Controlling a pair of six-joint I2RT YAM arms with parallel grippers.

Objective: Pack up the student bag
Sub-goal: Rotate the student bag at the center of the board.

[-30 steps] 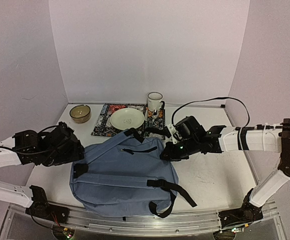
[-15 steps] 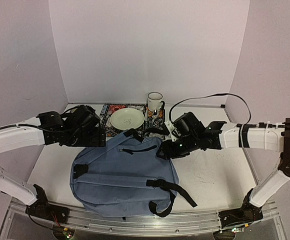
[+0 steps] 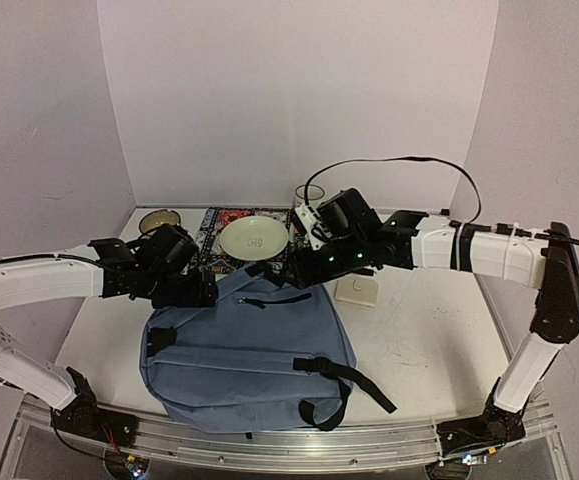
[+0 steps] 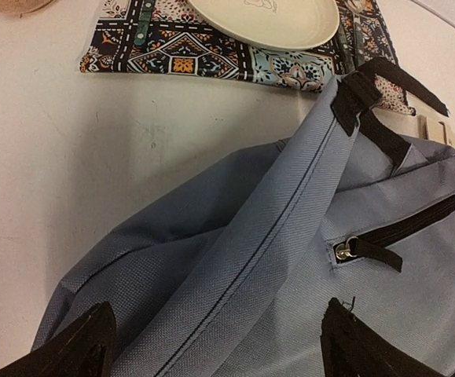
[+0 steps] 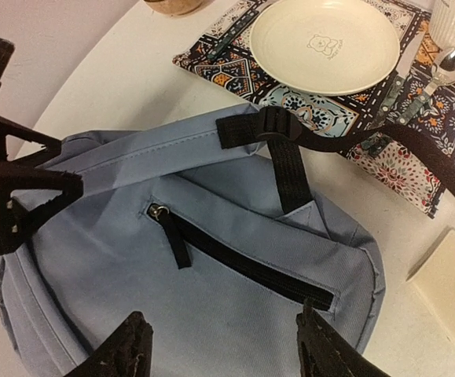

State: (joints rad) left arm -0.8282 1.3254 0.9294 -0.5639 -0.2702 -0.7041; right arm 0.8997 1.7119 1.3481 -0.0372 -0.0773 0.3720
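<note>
Student bag (image 3: 244,350): flat on the desk (image 3: 419,340), lower centre of the overhead view, front zipper shut. Step, as judged: opening it. One arm is best used to pin the fabric while the other takes the zipper pull (image 5: 159,210) squarely. Left jaws: wide apart, empty, over the bag's upper-left edge. Right jaws: parted, empty, above its top. Beyond: plate (image 3: 254,238).

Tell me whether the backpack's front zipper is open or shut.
Shut. The front zipper on the student bag shows a flat, unbroken black line, no gap.
</note>
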